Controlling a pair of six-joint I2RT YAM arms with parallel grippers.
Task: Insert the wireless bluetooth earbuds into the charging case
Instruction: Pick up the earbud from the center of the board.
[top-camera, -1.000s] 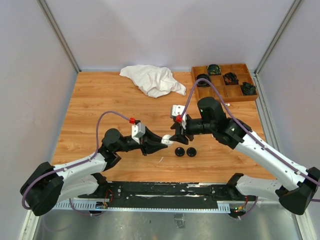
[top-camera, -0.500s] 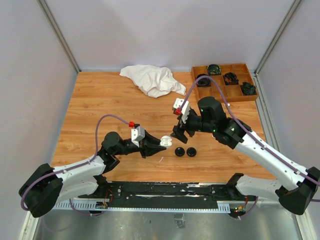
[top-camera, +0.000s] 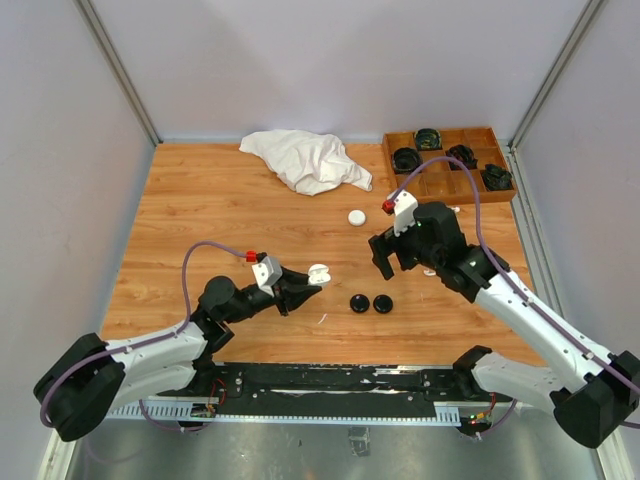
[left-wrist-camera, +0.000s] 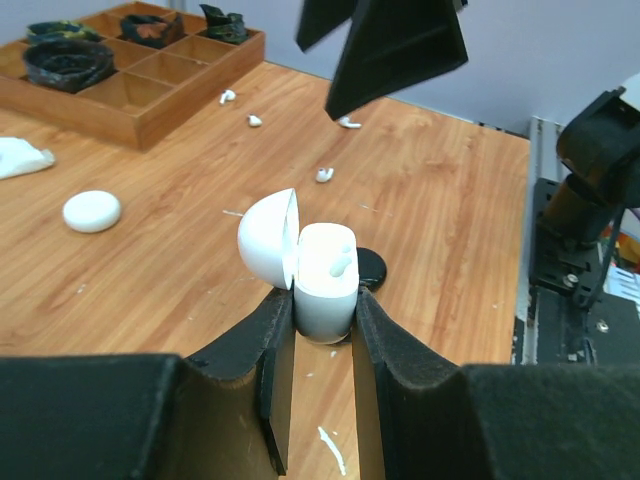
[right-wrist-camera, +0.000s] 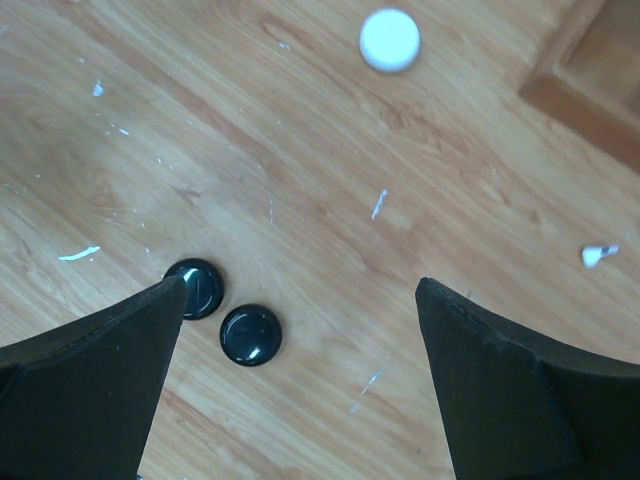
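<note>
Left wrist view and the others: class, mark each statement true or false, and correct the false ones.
1. The left gripper is shut on a white charging case whose lid stands open. True.
2. Two black round cases lie next to each other on the table. True.
3. The right gripper grips one of the black round cases. False: its jaws stand open and empty above them.
4. The closed white case lies inside the wooden tray. False: it lies on the table, outside the tray.

White charging case, lid flipped open, upright, clamped in left end effector; one white earbud seated inside. More white earbuds lie loose on tabletop.
</note>
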